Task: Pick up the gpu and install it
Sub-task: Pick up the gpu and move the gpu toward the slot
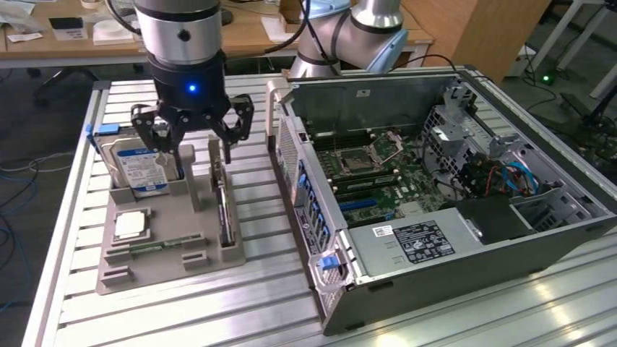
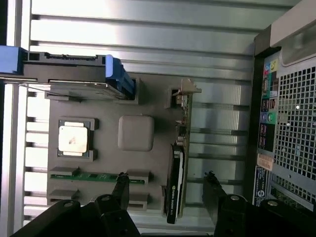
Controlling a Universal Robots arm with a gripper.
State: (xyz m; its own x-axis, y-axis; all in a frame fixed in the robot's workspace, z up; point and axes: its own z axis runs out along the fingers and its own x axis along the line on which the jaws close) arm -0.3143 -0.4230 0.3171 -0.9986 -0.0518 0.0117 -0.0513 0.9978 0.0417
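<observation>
Dark and thin, the gpu [image 1: 222,213] is a flat circuit card with a silvery metal bracket at one end. It stands on its long edge in a slot of the grey moulded holder tray [image 1: 154,271], along the tray's side that faces the open computer case [image 1: 434,296]. On the tray's opposite side a boxy silver hard drive with a blue-white label [image 1: 140,170] stands upright. A square silver processor chip [image 1: 130,224] lies flat and a narrow green memory stick [image 2: 98,176] stands on its long edge on the tray between the two.

The arm's black gripper [image 1: 202,155] hangs above the tray, fingers spread wide and holding nothing. In the wrist view one finger sits to each side of the card, towards the end away from the bracket, apparently not touching it.

The card should be light and stiff but delicate, with bare components on its faces and a contact edge down in the slot. The sensible hold is across its two flat faces, near the upper edge and about mid-length so it does not swing. Being so thin, it needs the jaws to close a long way. Its smooth faces could slip, and a tilted lift could bind it in the slot.
</observation>
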